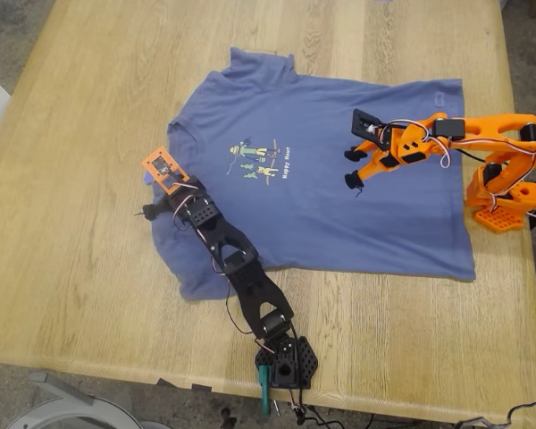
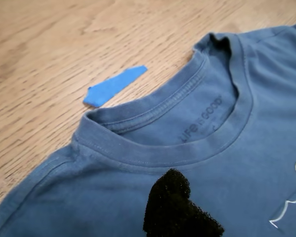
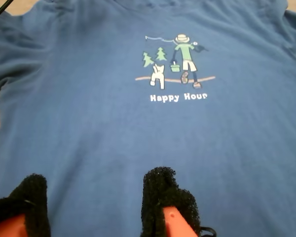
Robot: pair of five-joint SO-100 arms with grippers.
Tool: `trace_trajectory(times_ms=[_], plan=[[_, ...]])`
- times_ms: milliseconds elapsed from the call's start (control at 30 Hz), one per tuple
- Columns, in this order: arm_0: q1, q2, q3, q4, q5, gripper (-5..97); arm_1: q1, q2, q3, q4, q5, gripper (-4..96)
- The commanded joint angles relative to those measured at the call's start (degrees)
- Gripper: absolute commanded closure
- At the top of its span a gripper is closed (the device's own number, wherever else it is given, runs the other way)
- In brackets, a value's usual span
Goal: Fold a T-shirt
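Your T-shirt (image 1: 322, 179): slate-blue, short-sleeved, "Happy Hour" print
Pose: spread flat, unfolded, print up
Place: mid-desk

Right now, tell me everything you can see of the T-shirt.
The T-shirt is slate-blue, soft cotton by its look, short-sleeved, with a ribbed collar printed "Life is Good" inside. It lies spread flat, front up, on the wooden table, slightly wrinkled and not yet folded. Its chest print shows cartoon figures over white "Happy Hour" lettering. A blue tape scrap lies beside the collar. My first gripper is at the collar; my second gripper is over the body.

Bare table (image 1: 89, 134) all round T-shirt (image 1: 339, 223); tape scrap (image 2: 114, 86) beside collar.
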Motion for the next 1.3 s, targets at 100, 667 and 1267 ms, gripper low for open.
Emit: trace_trajectory(times_ms=[100, 667, 1267], plan=[[-0.09, -3.08, -13.62, 2.37, 0.35, 35, 0.44, 1.23, 0.70, -1.23, 0.62, 62.9], [-0.70, -17.05, -29.00, 10.63, 0.26, 39, -0.09, 3.78, 9.49, -5.80, 1.85, 63.3], [0.62, -15.82, -32.08, 24.08, -4.57, 86, -4.13, -15.82, 6.42, -25.84, 2.99, 61.6]])
